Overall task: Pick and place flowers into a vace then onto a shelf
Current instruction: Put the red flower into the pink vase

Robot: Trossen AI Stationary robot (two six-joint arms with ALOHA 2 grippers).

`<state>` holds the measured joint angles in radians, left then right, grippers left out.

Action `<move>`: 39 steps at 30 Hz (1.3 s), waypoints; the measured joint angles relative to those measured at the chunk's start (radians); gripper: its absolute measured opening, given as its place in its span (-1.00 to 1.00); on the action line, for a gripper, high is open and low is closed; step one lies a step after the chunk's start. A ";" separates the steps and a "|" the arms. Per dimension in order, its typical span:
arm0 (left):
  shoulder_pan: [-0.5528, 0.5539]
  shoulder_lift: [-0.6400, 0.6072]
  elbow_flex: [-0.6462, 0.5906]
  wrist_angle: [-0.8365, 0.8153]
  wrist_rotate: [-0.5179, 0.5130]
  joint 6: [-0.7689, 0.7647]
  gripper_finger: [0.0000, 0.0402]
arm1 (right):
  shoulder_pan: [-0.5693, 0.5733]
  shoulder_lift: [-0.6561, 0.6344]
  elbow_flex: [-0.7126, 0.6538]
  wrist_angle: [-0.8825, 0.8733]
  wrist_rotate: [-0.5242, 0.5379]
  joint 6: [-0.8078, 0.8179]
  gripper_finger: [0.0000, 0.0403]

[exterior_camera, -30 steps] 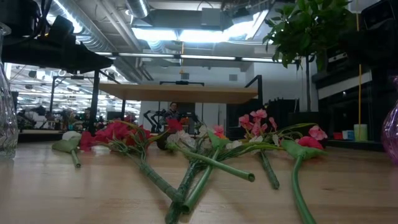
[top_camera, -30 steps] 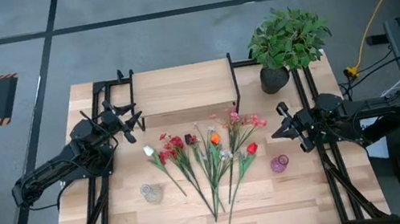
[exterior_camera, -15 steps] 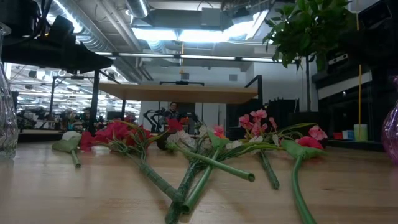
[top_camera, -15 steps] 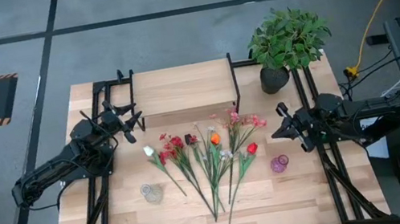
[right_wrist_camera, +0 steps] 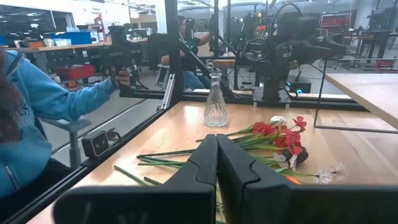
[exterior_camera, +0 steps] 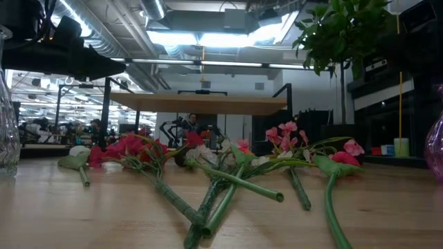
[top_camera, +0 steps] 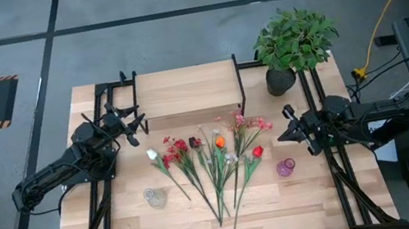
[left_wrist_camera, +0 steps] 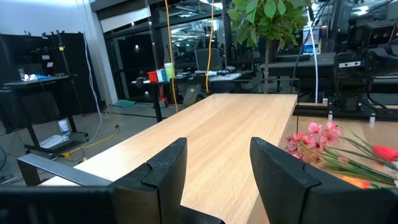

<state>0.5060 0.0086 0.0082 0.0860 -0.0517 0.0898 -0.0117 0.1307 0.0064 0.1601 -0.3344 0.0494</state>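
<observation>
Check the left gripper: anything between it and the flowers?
Nothing visible. The open left gripper hovers by the shelf's front left corner, and only bare table separates it from the nearest flowers.

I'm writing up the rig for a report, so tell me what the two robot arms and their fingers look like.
Both arms are dark, nearly black, jointed segments with bulky rounded housings. The left gripper and right gripper each end in two fingers. Seen from the wrist cameras, the left fingers and the right fingers are matte black, blocky wedges with chamfered edges. No markings show on them. Dark cabling trails behind the right arm.
</observation>
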 joint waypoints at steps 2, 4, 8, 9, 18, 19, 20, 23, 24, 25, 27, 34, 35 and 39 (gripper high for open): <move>0.000 0.000 0.000 0.000 0.000 0.001 -0.15 | 0.000 0.000 0.000 0.000 0.000 0.000 -0.97; 0.000 0.000 0.000 0.000 -0.002 0.001 -0.15 | 0.000 0.000 0.000 0.000 0.000 0.000 -0.97; 0.000 0.000 0.000 -0.003 -0.002 0.001 -0.15 | 0.000 0.000 0.000 0.000 0.000 0.002 -0.97; 0.000 0.000 0.000 -0.004 -0.001 0.002 -0.15 | 0.000 0.000 0.000 0.000 0.000 0.002 -0.97; 0.000 0.003 0.029 0.024 0.176 0.002 -0.22 | 0.000 0.000 0.001 0.019 0.072 0.071 -0.98; 0.000 0.005 0.037 0.024 0.197 0.002 -0.26 | 0.000 0.000 0.007 0.016 0.084 0.078 -0.98; 0.000 0.008 0.044 0.023 0.209 0.002 -0.32 | 0.000 0.001 0.016 0.016 0.090 0.077 -0.99; 0.000 0.029 0.065 0.021 0.260 0.002 -0.55 | 0.000 0.011 0.050 0.015 0.090 0.073 -0.99; 0.000 0.039 0.069 0.015 0.288 -0.006 -0.64 | 0.000 0.018 0.064 0.004 0.089 0.070 -0.99; 0.000 0.051 0.070 0.012 0.319 -0.023 -0.74 | 0.000 0.026 0.075 -0.008 0.089 0.063 -0.99; -0.001 0.073 0.071 0.011 0.369 -0.060 -0.92 | 0.000 0.048 0.093 -0.014 0.090 0.047 -0.99; -0.047 0.143 0.071 0.016 0.369 -0.112 -0.99 | 0.003 0.176 0.163 -0.015 0.104 0.110 -0.99; -0.060 0.152 0.071 0.016 0.369 -0.118 -0.99 | 0.003 0.200 0.176 -0.013 0.105 0.122 -0.99; -0.113 0.181 0.072 0.029 0.356 -0.121 -0.99 | 0.003 0.306 0.221 -0.012 0.105 0.130 -1.00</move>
<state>0.3934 0.1897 0.0799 0.1146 0.3044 -0.0308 -0.0086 0.4370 0.2273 0.1478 -0.2291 0.1791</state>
